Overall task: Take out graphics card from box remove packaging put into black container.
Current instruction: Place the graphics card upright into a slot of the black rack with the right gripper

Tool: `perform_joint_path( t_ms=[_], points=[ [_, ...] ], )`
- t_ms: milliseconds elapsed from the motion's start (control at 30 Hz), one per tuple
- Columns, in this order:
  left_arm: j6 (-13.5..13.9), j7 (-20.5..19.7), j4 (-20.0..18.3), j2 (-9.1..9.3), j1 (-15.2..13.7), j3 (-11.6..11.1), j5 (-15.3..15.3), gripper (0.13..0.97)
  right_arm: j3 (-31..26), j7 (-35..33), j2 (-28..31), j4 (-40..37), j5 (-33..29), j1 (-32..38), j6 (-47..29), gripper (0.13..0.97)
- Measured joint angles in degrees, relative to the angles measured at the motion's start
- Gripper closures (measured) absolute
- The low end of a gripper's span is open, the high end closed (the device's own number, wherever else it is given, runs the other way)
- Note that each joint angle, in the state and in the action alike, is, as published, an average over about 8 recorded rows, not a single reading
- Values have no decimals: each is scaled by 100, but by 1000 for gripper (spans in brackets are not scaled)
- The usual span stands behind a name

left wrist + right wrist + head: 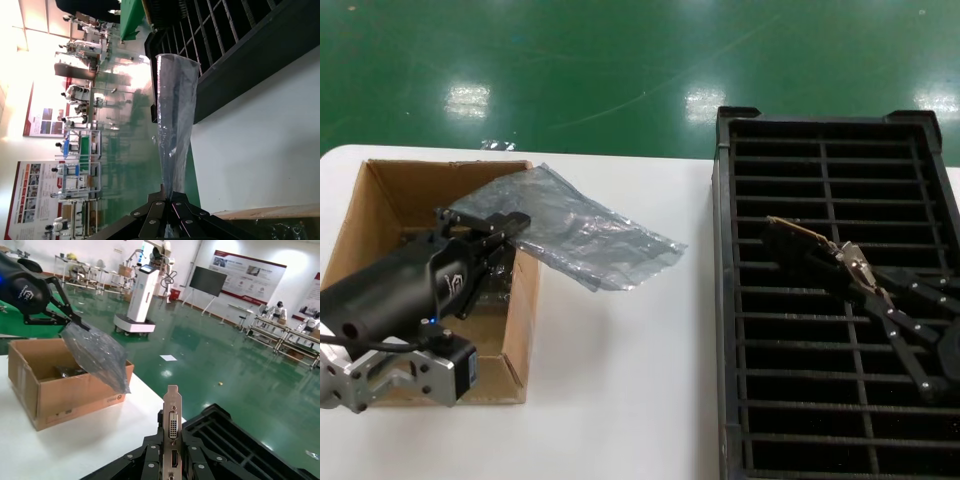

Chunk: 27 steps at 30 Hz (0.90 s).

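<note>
The right claw [855,272] is gripping the card [798,243] by its bracket end and holding it above the tray [725,300], over the middle rows of slots. In the head view the board is pointing away from the claw toward the tray's far-left side, so its long axis is lying at a slant across the ribs and not along any one slot. In the right wrist view the bracket [172,415] is standing upright between the closed fingers, with the tray [225,432] just below and beyond it. By my reading, the coming move is turning on that mismatch: the card probably needs rotating until its long edge is running parallel to a slot before it goes down, or an edge could catch on a rib.

The left claw [492,235] is hanging over the box [520,330], closed on one end of the bag [585,235], which is draping out over the box's right wall and hanging above the white surface [620,400]. In the left wrist view the bag [175,115] is stretching straight away from the fingers toward the tray. It looks empty, so the unwrapping seems done. The right arm alone is near the slots; the left is well apart from them.
</note>
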Motion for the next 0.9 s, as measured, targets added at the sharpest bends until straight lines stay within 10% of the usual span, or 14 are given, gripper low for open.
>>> perform_joint_path(
  t_ms=[500, 900],
  points=[
    [0, 0, 0, 0, 0, 0, 0, 958, -155, 145, 77, 0, -252, 222, -94, 906],
    [0, 0, 0, 0, 0, 0, 0, 958, -660, 310, 1310, -21, -354, 1402, -1513, 906]
  ],
)
